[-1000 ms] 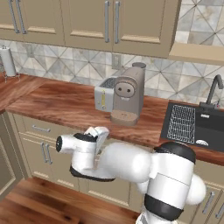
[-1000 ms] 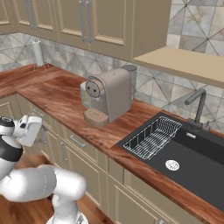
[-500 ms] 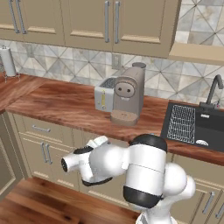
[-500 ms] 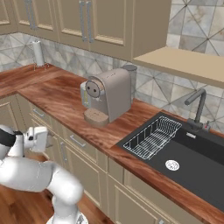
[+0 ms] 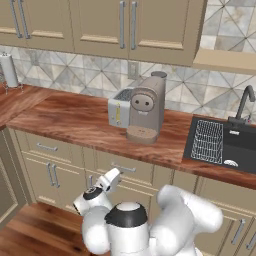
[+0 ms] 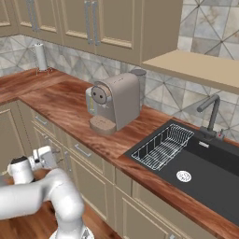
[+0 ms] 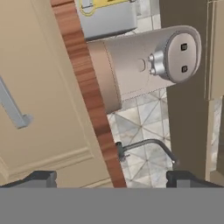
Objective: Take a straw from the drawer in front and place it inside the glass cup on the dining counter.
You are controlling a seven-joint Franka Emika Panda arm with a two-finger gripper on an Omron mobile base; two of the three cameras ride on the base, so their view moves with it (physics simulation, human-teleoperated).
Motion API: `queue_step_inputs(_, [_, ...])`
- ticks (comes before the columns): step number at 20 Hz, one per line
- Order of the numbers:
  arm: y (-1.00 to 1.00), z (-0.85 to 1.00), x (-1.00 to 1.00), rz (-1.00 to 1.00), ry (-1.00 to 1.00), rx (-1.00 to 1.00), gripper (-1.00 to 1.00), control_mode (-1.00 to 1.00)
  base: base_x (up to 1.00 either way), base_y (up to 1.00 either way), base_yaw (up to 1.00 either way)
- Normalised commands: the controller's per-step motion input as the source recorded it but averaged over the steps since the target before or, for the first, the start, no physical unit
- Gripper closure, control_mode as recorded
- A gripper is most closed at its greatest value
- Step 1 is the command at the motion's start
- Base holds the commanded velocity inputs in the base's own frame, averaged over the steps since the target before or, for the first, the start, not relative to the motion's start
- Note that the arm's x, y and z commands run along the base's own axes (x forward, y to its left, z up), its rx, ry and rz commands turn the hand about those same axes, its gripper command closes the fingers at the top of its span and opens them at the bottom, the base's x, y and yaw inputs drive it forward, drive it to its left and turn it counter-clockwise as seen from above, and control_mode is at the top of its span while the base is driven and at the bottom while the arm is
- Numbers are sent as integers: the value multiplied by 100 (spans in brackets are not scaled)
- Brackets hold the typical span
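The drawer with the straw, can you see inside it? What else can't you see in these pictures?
- Inside of the drawer: hidden in the left base view; its front is shut, so no straw can be made out.
- Gripper: open, but partly covered by the robot's own arm in the left base view.
- Faucet: small in the hand view, its base hidden behind the worktop edge.
- Sink: cut off by the right base view's right edge.

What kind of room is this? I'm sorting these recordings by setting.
A home kitchen, rendered: a coffee machine and toaster stand on a wood worktop over beige cabinets, with a black sink and faucet alongside.
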Motion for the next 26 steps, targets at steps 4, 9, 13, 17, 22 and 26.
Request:
queue_step_inputs(4, [-1,-30,36,1,-3,-5,-100,-100,0,0,0])
queue_step_inputs(9, [-10,-28,52,6,0,0,-100,-100,0,0,0])
queue_step_inputs(13, [-11,-36,53,10,0,0,-100,-100,0,0,0])
queue_step_inputs(17, [-12,-40,41,8,0,0,-100,-100,0,0,0])
queue_step_inputs(22, [-6,-31,40,4,0,0,-100,-100,0,0,0])
queue_step_inputs(26, [0,-25,53,3,0,-1,-100,-100,0,0,0])
